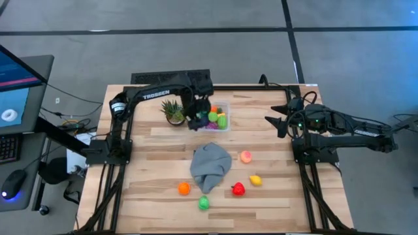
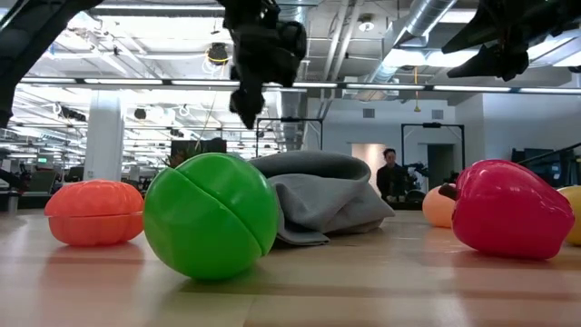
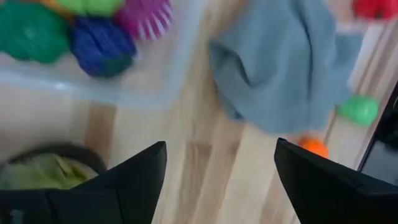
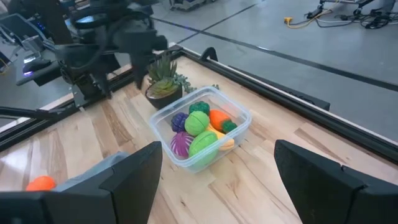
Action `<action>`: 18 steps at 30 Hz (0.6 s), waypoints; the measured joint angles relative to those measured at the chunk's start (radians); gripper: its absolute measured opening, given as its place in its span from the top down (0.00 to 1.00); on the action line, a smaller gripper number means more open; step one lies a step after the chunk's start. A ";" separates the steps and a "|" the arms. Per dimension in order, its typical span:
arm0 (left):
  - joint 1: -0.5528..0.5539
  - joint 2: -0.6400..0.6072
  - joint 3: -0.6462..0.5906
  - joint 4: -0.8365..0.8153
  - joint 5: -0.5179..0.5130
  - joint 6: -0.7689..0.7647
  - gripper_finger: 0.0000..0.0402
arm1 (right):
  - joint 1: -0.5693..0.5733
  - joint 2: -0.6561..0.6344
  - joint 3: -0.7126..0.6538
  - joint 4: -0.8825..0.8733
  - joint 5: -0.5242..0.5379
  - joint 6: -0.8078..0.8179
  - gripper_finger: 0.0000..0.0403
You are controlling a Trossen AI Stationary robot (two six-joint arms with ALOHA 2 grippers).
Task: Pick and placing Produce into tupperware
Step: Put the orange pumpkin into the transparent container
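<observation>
The wooden table (image 1: 274,137) carries the tupperware (image 1: 217,116) and plant (image 1: 174,112) near its far edge, a grey cloth (image 1: 211,165) mid-table, and loose produce (image 1: 238,189) toward the near edge.

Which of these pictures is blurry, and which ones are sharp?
Left wrist view: soft and smeared, the grey cloth and tupperware lack crisp edges. Low view: the green ball up close is sharp, the room behind hazier. High and right wrist views: clear.

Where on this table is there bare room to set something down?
Bare wood lies between the clear square plastic container and the right gripper, and left of the crumpled grey cloth. It is crowded beside the spiky green potted plant and among the loose toy produce.
</observation>
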 joint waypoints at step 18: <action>-0.194 -0.318 -0.034 0.075 -0.347 -0.156 0.29 | 0.000 0.000 0.000 0.001 -0.006 0.004 0.17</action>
